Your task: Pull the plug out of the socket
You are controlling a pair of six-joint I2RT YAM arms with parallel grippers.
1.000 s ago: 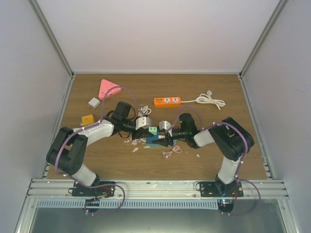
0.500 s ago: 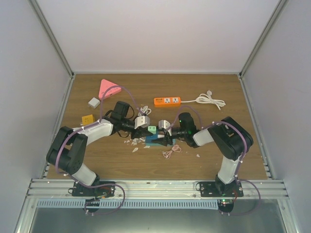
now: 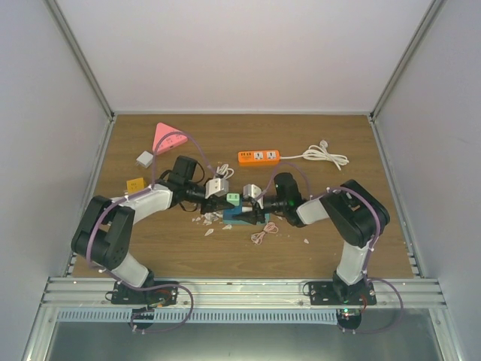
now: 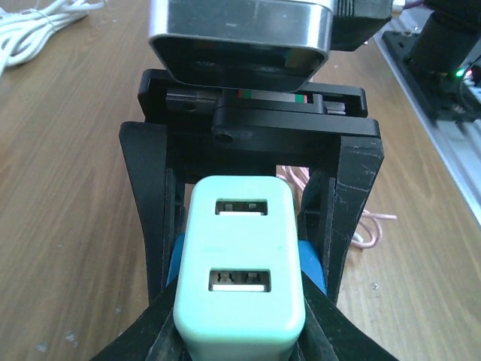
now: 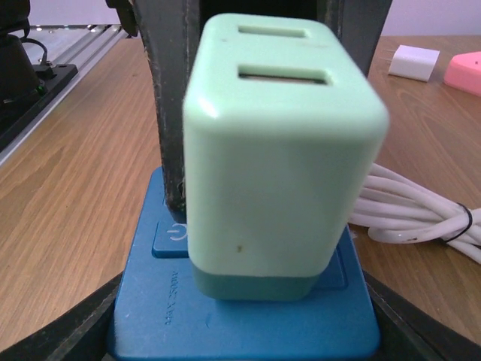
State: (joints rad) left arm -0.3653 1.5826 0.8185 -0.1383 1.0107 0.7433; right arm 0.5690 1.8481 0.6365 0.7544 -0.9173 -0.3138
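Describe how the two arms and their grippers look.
Both the left arm and right arm have black joints, white link shells and a looping purple cable. Fingers are black, flat and scuffed; a green light glows on the right arm.

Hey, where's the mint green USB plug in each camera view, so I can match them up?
Top external: the mint green plug is a small block near picture centre.
Left wrist: the plug sits lower centre, both USB ports facing the camera.
Right wrist: the plug fills the middle, seen from the side.
Shared landmark: the blue socket directly under it.
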